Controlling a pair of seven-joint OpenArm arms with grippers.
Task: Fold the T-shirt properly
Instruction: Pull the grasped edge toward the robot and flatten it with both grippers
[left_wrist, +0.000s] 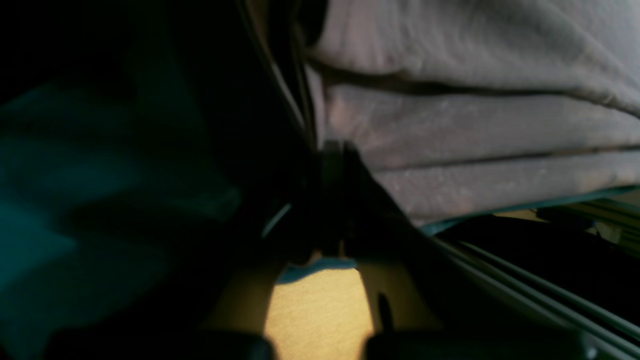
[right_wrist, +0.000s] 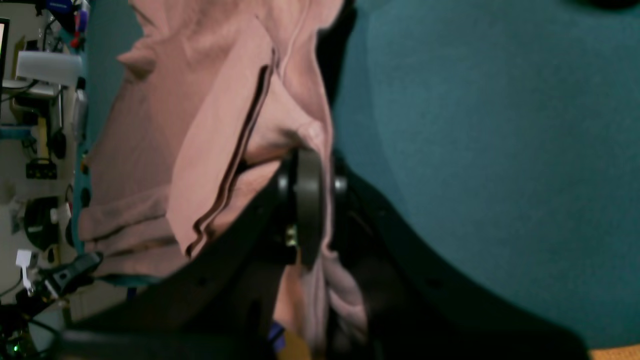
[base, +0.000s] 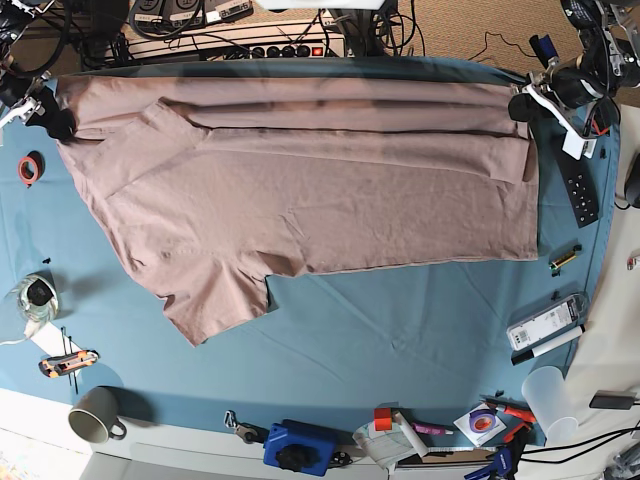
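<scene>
The pink-beige T-shirt (base: 330, 200) lies spread across the teal table cloth (base: 420, 330), its far part folded over in long pleats and one sleeve pointing toward the front left. My left gripper (base: 522, 103) is at the shirt's far right corner; the left wrist view shows its jaws (left_wrist: 334, 150) shut on the shirt's edge (left_wrist: 475, 130). My right gripper (base: 57, 122) is at the far left corner. In the right wrist view it (right_wrist: 320, 170) is shut with pink fabric (right_wrist: 200, 125) pinched between the fingers.
A mug (base: 92, 415), a blue device (base: 297, 447) and a plastic cup (base: 549, 397) stand along the front edge. On the right lie a remote (base: 580, 190) and a white box (base: 545, 325). A red tape roll (base: 29, 168) is at the left; power strips (base: 240, 40) behind.
</scene>
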